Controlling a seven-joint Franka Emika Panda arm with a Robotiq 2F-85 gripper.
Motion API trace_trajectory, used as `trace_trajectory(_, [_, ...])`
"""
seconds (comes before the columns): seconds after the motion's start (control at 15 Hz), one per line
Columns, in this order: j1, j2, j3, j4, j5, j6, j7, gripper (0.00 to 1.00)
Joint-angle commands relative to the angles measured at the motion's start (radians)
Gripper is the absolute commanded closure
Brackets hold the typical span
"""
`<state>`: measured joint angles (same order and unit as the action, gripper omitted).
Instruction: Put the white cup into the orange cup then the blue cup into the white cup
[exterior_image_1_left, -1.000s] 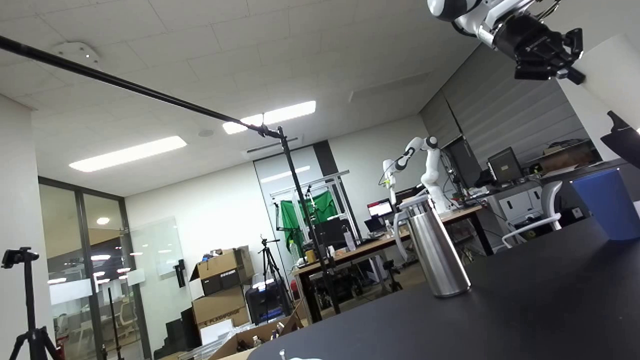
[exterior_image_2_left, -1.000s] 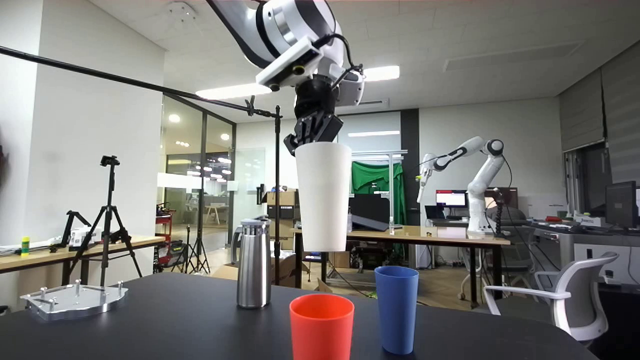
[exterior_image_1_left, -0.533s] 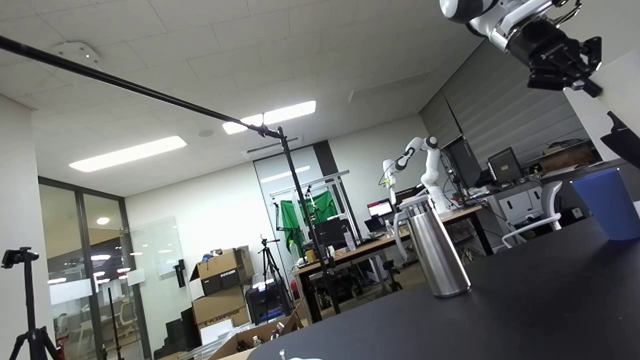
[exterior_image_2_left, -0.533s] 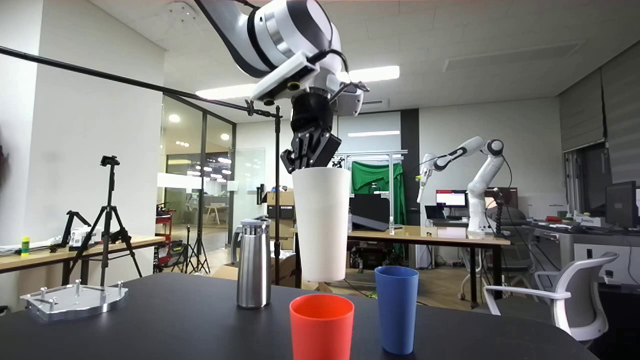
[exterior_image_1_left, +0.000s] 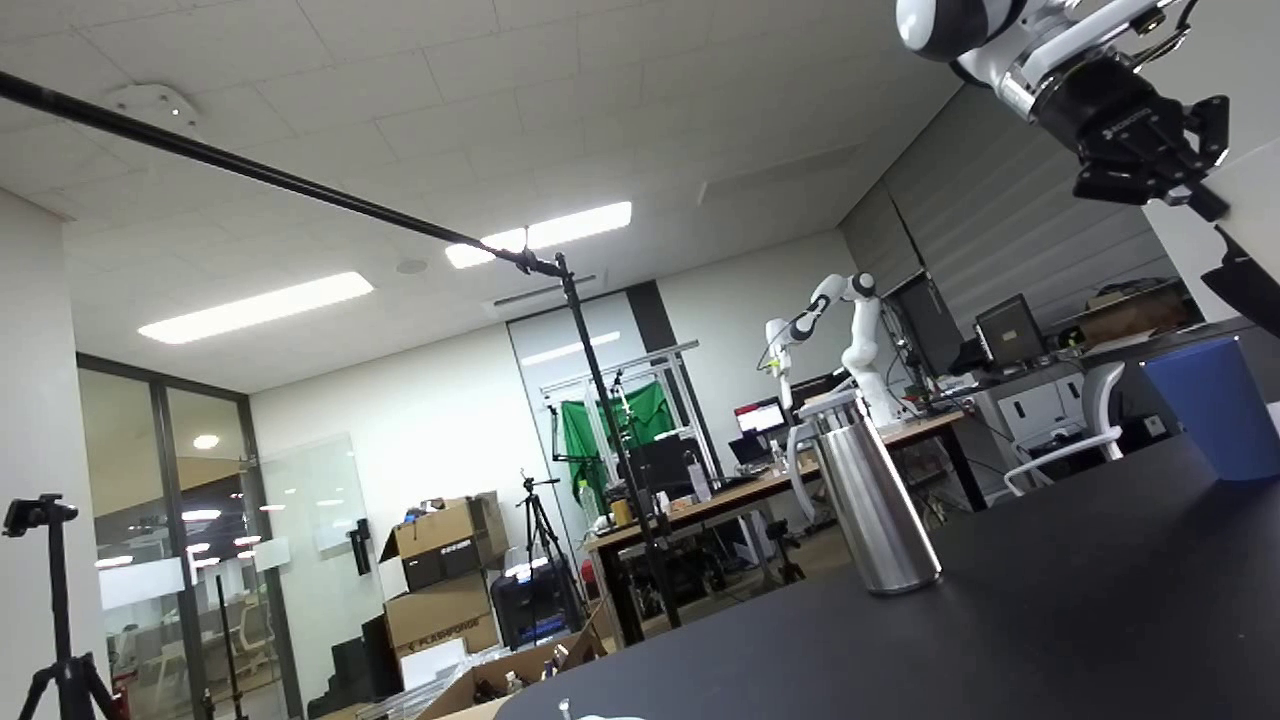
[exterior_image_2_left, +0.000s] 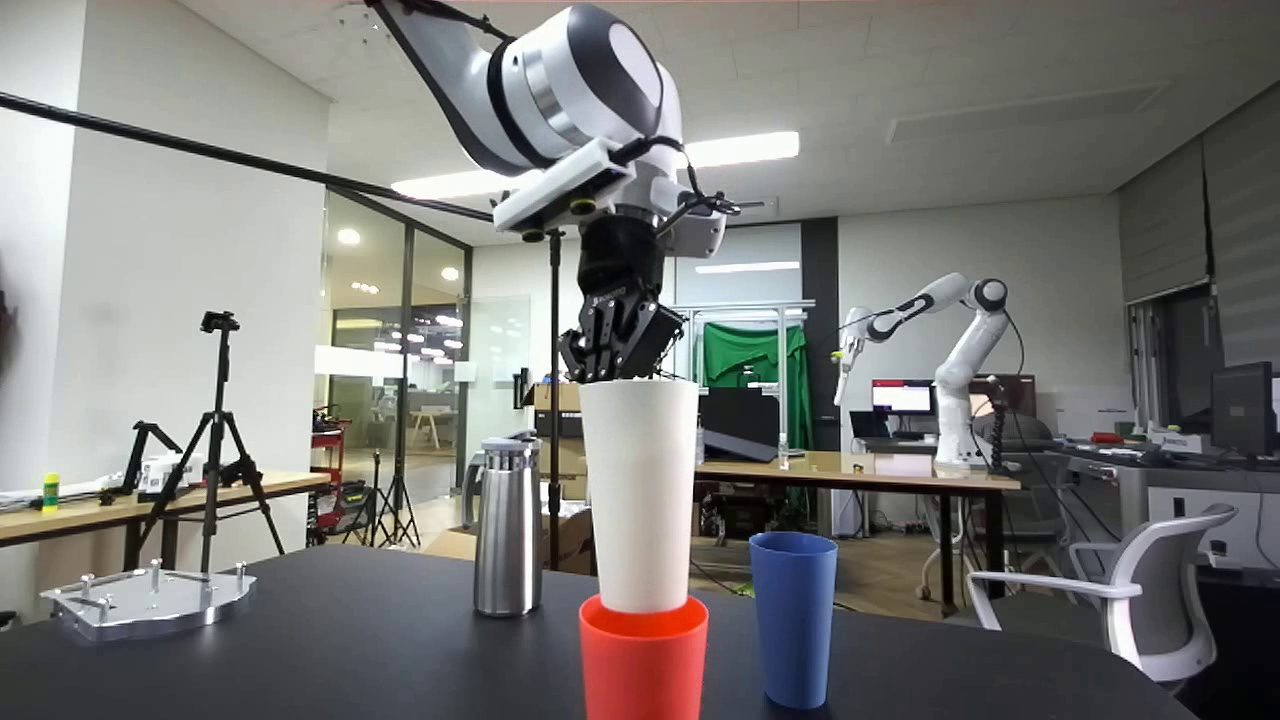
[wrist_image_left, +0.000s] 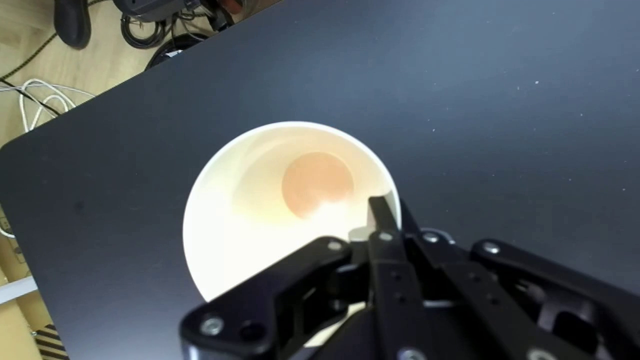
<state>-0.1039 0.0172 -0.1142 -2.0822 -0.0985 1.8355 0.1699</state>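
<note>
Orange cup (exterior_image_2_left: 643, 668): placed nearest in an exterior view, upright; lower part cut off by frame edge.
White cup (exterior_image_2_left: 640, 490): held upright, lined up w/ orange cup's mouth; btm end seen against the opening; whether it's dipped below the rim can't be told. Floor of it, looked down on in wrist view, is tinted pale orange.
Gripper (wrist_image_left: 395, 216): set at white cup's rim; fingers (wrist_image_left: 381, 214) clamped on the cup wall, 1 inside, 1 outside.
Blue cup (exterior_image_2_left: 795, 620): stood upright on counter (exterior_image_2_left: 380, 650), just beside orange cup, to its R in that view, gap left b/w.
Clear plate (exterior_image_2_left: 150, 605): laid flat on counter, far L, w/ upright pegs.
Steel flask (exterior_image_2_left: 508, 530): stood upright on counter b/w plate & cups, further back; shown in both exterior views.
Chair (exterior_image_2_left: 1172, 590): parked past counter edge, R.
Tripod (exterior_image_2_left: 214, 440): set up past counter, L.
2nd robot arm (exterior_image_2_left: 972, 350): mounted in bg, R.
Green cloth (exterior_image_2_left: 730, 350): hung at back, approx ctr.
</note>
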Motion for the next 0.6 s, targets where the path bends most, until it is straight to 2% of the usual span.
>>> trace_trajectory(0.0, [-0.008, -0.028, -0.005, -0.034, 0.009, 0.019, -0.007, 0.99])
trace_trajectory(0.53, [-0.022, -0.014, -0.017, -0.075, 0.005, 0.091, -0.009, 0.99])
